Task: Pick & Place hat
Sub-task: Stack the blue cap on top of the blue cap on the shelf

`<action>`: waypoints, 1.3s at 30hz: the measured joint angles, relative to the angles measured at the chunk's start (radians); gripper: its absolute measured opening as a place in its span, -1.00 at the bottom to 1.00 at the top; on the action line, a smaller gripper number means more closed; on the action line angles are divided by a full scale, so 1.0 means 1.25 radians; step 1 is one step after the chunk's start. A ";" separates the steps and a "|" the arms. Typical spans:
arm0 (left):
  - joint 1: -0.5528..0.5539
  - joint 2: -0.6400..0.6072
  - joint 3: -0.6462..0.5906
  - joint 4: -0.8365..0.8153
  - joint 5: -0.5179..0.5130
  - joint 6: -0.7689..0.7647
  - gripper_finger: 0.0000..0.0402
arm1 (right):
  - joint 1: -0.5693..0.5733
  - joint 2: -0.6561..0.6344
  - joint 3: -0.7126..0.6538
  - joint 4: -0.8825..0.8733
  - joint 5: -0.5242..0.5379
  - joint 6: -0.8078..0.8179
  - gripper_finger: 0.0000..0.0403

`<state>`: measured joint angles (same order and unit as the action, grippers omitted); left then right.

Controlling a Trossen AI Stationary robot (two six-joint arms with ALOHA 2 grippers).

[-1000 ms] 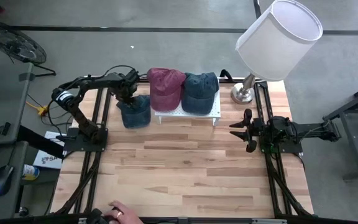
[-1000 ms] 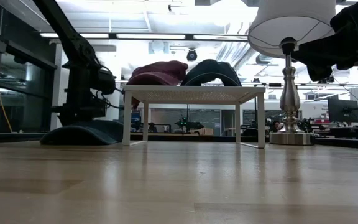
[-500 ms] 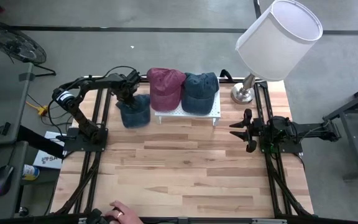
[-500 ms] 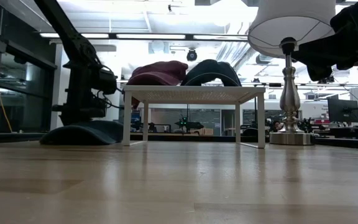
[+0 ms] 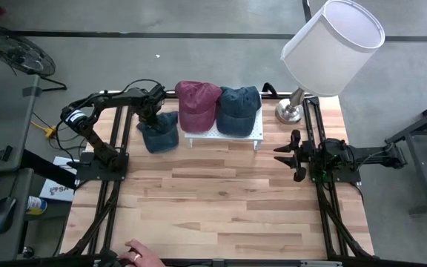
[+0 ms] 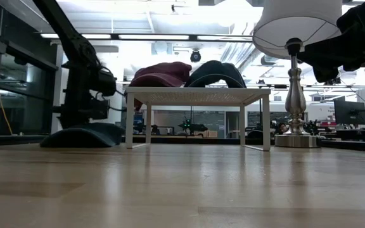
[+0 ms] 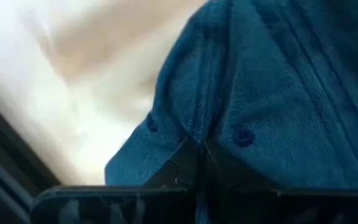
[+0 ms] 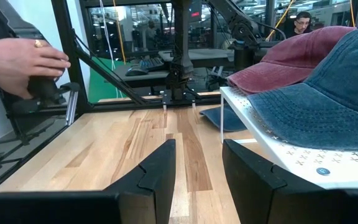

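A dark blue hat (image 5: 161, 135) lies on the table just left of the white stand (image 5: 224, 134); in the low view the hat (image 6: 84, 135) rests flat on the wood. My left gripper (image 5: 153, 119) is down on its far part, shut on the cloth. A red hat (image 5: 197, 104) and another blue hat (image 5: 239, 108) sit side by side on top of the stand. At the right side of the table my right gripper (image 5: 284, 156) hangs open above the wood, with nothing between its fingers (image 8: 157, 174). My left gripper pinches a raised fold of the hat's crown (image 7: 197, 132) between its two shut fingers (image 7: 185, 167), at a seam between two eyelets. The fingers come from above, pointing down. The hat lies on the table.
A lamp with a big white shade (image 5: 333, 44) stands at the far right corner, its metal base (image 5: 290, 112) beside the stand. A person's hand (image 5: 136, 254) shows at the near edge and holds a dark device (image 8: 39, 87).
My left gripper has shut on the dark blue hat's crown while staying over the same spot. The hat stays on the table. The person's hand at the near edge has shifted a little.
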<state>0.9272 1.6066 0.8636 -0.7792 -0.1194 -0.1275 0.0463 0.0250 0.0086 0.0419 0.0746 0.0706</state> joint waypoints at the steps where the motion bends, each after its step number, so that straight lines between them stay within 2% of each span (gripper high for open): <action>1: 0.005 -0.012 -0.002 -0.016 0.006 -0.001 -0.99 | 0.000 0.000 0.000 0.000 0.000 0.000 -0.37; 12: 0.056 -0.181 0.001 -0.088 0.053 -0.029 -0.99 | 0.000 0.000 0.000 0.000 0.000 0.000 -0.37; 27: 0.054 -0.429 0.002 -0.118 0.111 -0.076 -1.00 | 0.000 0.000 0.000 0.000 0.000 0.000 -0.37; 35: 0.054 -0.534 0.003 -0.161 0.112 -0.079 -1.00 | 0.000 0.000 0.000 0.000 0.000 0.000 -0.37; 39: 0.054 -0.585 0.003 -0.164 0.144 -0.079 -1.00 | 0.000 0.000 0.000 0.000 0.000 0.000 -0.37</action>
<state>0.9947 0.8748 0.8677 -0.9837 0.0602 -0.2264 0.0462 0.0247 0.0085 0.0418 0.0746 0.0706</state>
